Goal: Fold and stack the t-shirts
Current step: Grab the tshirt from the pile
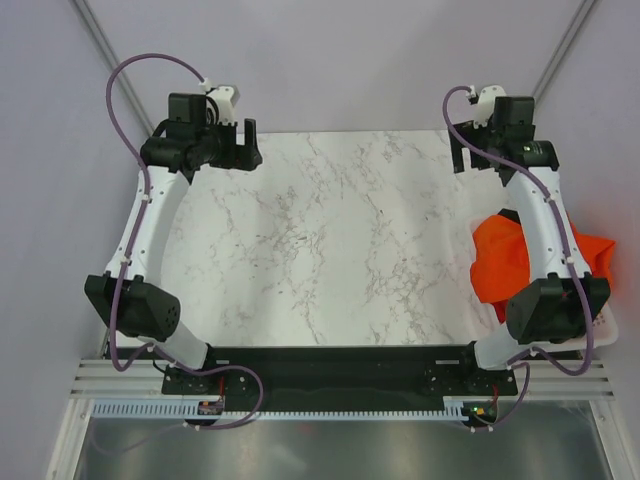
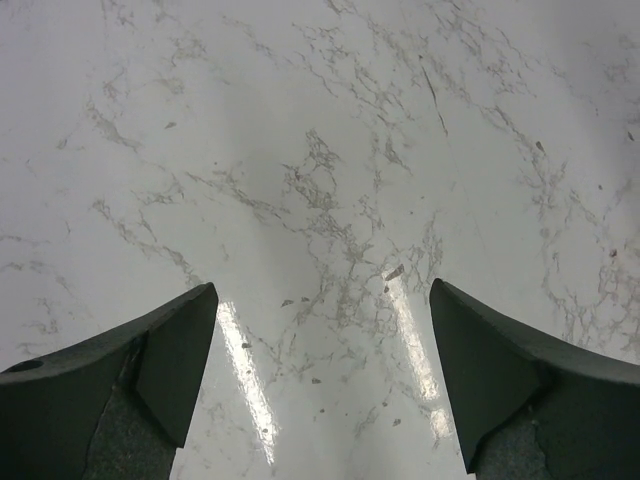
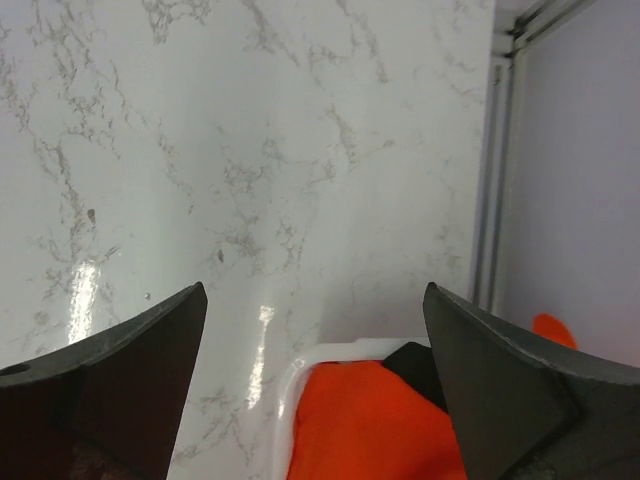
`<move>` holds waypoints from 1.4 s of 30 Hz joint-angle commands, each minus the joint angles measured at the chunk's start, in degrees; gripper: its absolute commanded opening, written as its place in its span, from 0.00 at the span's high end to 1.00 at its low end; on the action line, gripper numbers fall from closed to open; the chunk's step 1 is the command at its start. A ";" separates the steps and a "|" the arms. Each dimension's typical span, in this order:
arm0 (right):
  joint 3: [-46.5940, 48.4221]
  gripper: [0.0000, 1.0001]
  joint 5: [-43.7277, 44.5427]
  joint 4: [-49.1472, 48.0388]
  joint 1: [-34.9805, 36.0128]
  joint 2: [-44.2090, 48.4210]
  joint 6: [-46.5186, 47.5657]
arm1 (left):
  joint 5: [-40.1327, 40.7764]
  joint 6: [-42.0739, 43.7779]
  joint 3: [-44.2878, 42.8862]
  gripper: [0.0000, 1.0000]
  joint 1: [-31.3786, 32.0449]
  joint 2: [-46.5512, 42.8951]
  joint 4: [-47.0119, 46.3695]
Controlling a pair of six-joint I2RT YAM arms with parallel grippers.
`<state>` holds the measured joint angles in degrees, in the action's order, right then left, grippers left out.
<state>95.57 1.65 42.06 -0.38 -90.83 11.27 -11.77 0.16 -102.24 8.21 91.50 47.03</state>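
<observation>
White marble table (image 1: 330, 230) sits under both my grippers, with plain grey walls (image 1: 330, 60) past them. My left gripper (image 2: 322, 290) is spread wide over the marble, holding nothing. My right gripper (image 3: 315, 290) is spread wide too. The orange-red t-shirt (image 3: 360, 420) sits bunched in a white basket (image 3: 330, 350) just back toward my right wrist, with something black (image 3: 408, 362) beside it, can't tell what. A metal frame rail (image 3: 487, 200) runs along the table edge to that gripper's right.
</observation>
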 commanded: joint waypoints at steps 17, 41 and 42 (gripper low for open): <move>-18.31 0.14 18.92 13.48 -4.79 16.48 11.58 | -2.56 5.81 -3.67 0.16 7.70 9.65 -0.27; -10.06 0.46 5.21 31.50 -11.84 2.50 13.43 | -1.59 6.42 -4.11 0.15 8.14 12.73 -0.62; -9.79 0.51 4.86 32.28 -11.92 2.41 13.52 | -1.50 6.51 -4.46 0.15 8.14 12.82 -0.62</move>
<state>82.96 9.37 70.24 -11.92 -88.27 26.11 -12.62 4.19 -105.36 16.01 103.77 47.55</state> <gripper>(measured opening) 0.527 0.848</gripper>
